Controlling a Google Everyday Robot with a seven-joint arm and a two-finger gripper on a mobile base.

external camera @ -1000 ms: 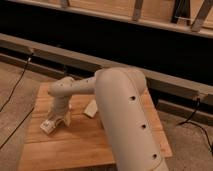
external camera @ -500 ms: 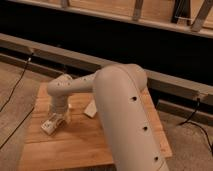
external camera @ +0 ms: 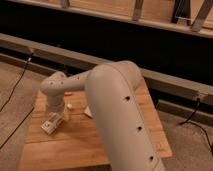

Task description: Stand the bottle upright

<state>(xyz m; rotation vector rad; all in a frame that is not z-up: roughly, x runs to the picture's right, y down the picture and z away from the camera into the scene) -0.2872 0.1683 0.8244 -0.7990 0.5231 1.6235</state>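
Gripper: the gripper (external camera: 56, 116) hangs low over the left part of the wooden table (external camera: 75, 147), right at the bottle; its jaws stand wide apart and grip nothing.
Bottle: the bottle (external camera: 48, 125) lies on its side near the table's left edge, just beside and below the gripper; I cannot tell whether they touch.
Change: over the last second the arm (external camera: 115, 100) has edged slightly left, while the bottle lies about where it was.
Meaning: the approach looks nearly finished; closing on the bottle and tipping it up are not yet done.
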